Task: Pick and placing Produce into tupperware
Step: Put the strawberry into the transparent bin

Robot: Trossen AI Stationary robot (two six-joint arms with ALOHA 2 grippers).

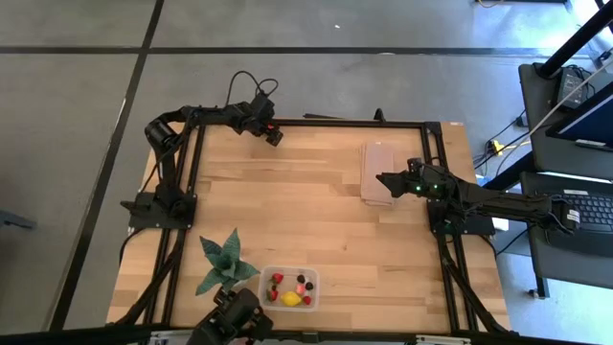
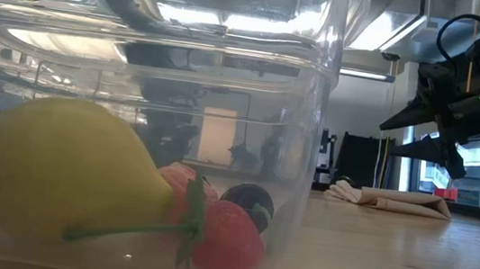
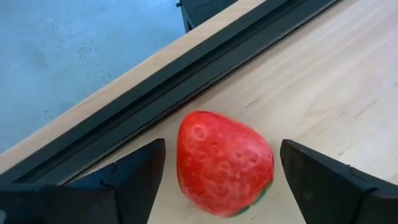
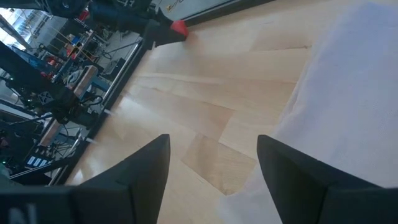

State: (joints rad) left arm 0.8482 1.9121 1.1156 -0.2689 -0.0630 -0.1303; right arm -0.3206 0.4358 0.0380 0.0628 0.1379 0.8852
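Note:
A red strawberry (image 3: 225, 163) lies on the wood by the table's far edge rail. My left gripper (image 3: 222, 149) is open with one finger on either side of it, narrow gaps showing; in the high view it is at the far edge (image 1: 275, 135). The clear tupperware (image 1: 289, 287) stands near the near edge, holding a yellow lemon-like piece (image 2: 64, 169), red strawberries (image 2: 224, 237) and a dark berry (image 2: 250, 204). My right gripper (image 1: 380, 178) is open above the folded beige cloth (image 1: 377, 172), at the table's right side.
A green spiky-leaved plant (image 1: 225, 264) stands just left of the tupperware. The black frame rail (image 3: 186, 68) runs along the far edge right behind the strawberry. Bare wood (image 1: 306, 211) lies between the far edge and the tupperware.

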